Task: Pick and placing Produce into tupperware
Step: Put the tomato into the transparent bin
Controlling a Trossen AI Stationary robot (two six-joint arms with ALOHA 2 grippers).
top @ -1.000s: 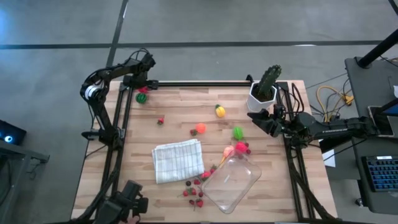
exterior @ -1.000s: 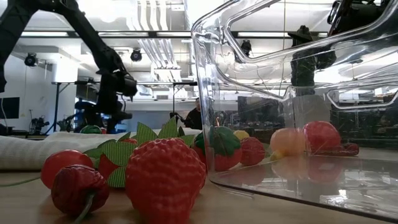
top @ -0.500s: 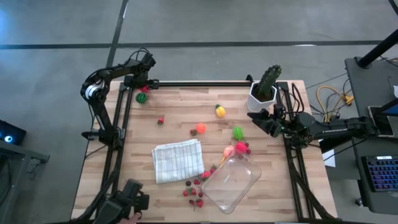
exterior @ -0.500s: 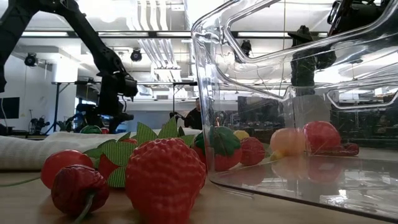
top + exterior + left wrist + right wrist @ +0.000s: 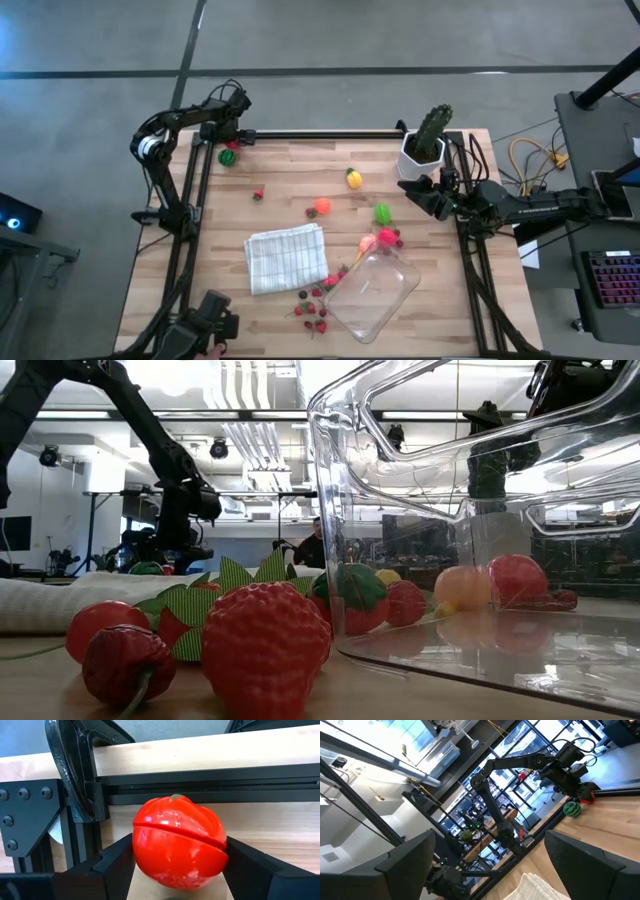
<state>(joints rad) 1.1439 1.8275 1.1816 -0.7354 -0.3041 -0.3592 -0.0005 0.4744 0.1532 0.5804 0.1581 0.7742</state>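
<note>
Produce [image 5: 318,296] lies scattered over the wooden table [image 5: 280,185], much of it clustered beside the clear tupperware [image 5: 372,293] at the near edge. At the far left corner, the left gripper [image 5: 175,870] clamps a red tomato [image 5: 178,841] between its fingers. The right gripper [image 5: 412,191] waits by the cactus [image 5: 432,127], fingers spread wide.

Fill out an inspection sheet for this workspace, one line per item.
Surface: wooden table, slatted top.
Job's things: clear tupperware empty; strawberries beside it; red tomato in left gripper; green melon at far left corner.
Clutter: folded cloth; cactus in white pot.
Grippers: left shut on tomato; right gripper open, empty, at right edge.
Cables: yellow bundle off table's right.
Surroundings: keyboard on a side desk.
</note>
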